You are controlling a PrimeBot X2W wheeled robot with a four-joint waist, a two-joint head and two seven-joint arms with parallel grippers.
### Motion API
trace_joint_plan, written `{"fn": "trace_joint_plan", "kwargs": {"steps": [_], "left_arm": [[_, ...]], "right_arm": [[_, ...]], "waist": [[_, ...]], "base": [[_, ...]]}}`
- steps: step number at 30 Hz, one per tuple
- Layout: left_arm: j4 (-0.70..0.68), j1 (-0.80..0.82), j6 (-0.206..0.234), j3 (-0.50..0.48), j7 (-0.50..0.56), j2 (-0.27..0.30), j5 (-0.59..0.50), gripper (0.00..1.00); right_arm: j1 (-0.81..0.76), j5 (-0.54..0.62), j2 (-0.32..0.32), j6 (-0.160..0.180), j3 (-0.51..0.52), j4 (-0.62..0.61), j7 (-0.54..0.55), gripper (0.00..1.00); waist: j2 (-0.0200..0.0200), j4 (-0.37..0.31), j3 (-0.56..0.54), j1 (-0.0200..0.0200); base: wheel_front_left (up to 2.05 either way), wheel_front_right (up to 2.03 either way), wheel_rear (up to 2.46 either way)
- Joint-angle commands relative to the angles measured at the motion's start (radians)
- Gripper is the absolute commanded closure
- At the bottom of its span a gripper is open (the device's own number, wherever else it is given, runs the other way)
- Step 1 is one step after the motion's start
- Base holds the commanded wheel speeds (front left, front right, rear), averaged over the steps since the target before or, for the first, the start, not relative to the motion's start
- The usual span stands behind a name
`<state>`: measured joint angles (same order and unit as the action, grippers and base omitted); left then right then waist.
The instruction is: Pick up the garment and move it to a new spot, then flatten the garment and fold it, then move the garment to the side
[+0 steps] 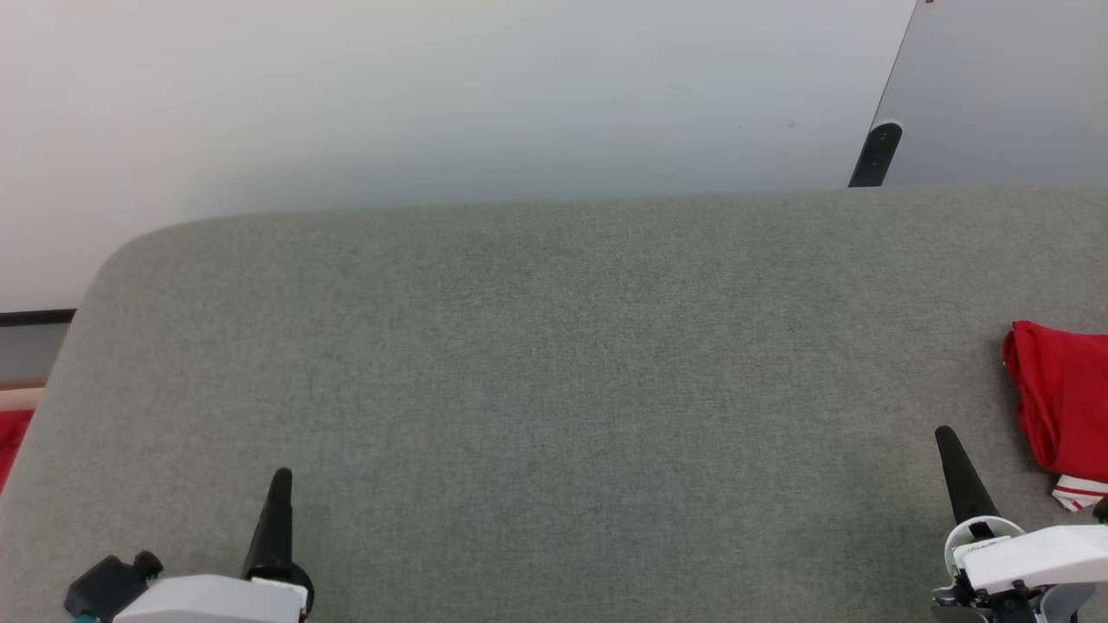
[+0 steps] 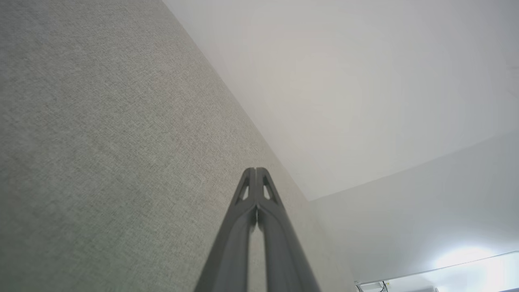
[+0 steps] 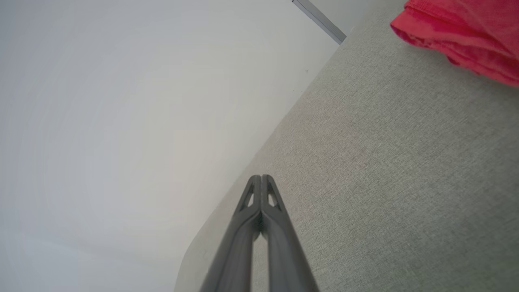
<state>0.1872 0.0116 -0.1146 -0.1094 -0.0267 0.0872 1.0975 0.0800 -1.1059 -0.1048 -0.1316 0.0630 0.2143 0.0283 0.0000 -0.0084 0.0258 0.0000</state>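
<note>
The garment (image 1: 1060,398) is laid on the grey surface (image 1: 554,363) near the right gripper (image 1: 946,433) — closed, empty. The left gripper (image 1: 281,476) is closed too — nothing is held.

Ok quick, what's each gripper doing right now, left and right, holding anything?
Left gripper: closed, holding nothing.
Right gripper: closed, holding nothing; the garment lies apart from it.

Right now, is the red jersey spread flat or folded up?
Folded or bunched, not spread: the garment lies as a layered heap on the grey surface, striped trim poking out. Neatness: cannot tell, the frame cuts it.
</note>
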Motion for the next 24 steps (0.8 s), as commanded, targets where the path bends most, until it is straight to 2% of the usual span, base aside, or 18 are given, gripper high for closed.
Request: {"fn": "trace_joint_plan", "kwargs": {"steps": [1, 24], "left_arm": [[-0.003, 0.018, -0.007, -0.005, 0.007, 0.001, 0.029, 1.0], [0.023, 0.056, -0.013, -0.005, 0.066, -0.016, 0.238, 1.0]], "right_arm": [[0.022, -0.026, 0.002, 0.001, 0.009, -0.006, 0.006, 1.0], [0.026, -0.234, 0.025, 0.001, 0.027, 0.01, 0.041, 1.0]], "waist": [[0.0, 0.0, -0.001, 0.0], [0.0, 0.003, -0.009, 0.0]], "base": [[0.0, 0.0, 0.0], [0.0, 0.0, 0.0]]}}
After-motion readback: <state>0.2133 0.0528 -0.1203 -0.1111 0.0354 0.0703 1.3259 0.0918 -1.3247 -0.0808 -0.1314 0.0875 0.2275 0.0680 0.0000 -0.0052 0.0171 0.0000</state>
